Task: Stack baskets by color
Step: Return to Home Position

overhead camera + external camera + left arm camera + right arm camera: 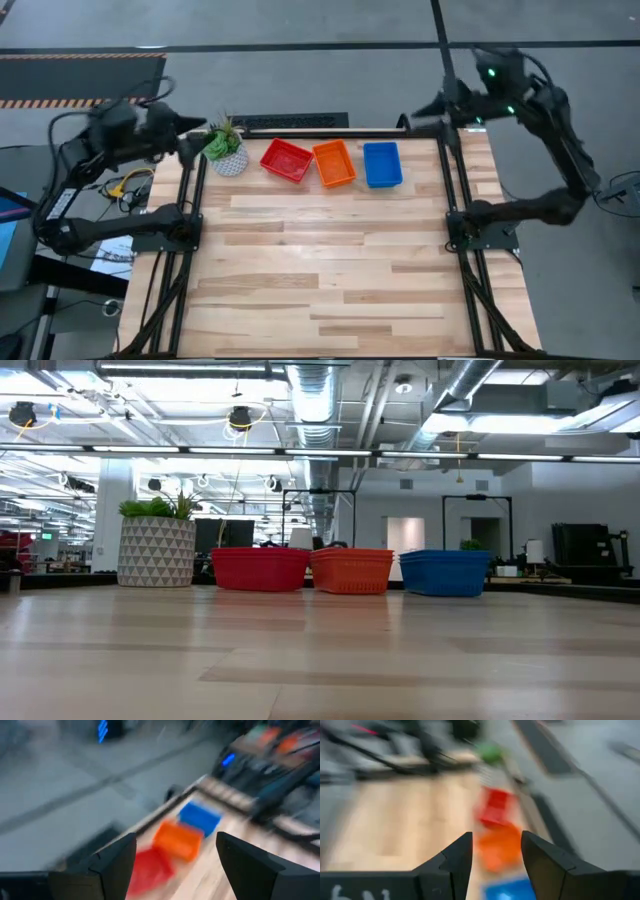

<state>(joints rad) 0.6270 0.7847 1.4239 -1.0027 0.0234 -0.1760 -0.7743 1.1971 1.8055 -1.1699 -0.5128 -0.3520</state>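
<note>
No text, label, brand or number is legible in any view. On the housing of my right gripper [496, 836], white characters [337, 893] are cut off at the edge; I cannot read them.

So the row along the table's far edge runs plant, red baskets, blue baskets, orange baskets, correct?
No, the last two are swapped. The high view shows the plant, then the red baskets, then the orange baskets in the middle, with the blue baskets at the end farthest from the plant.
</note>
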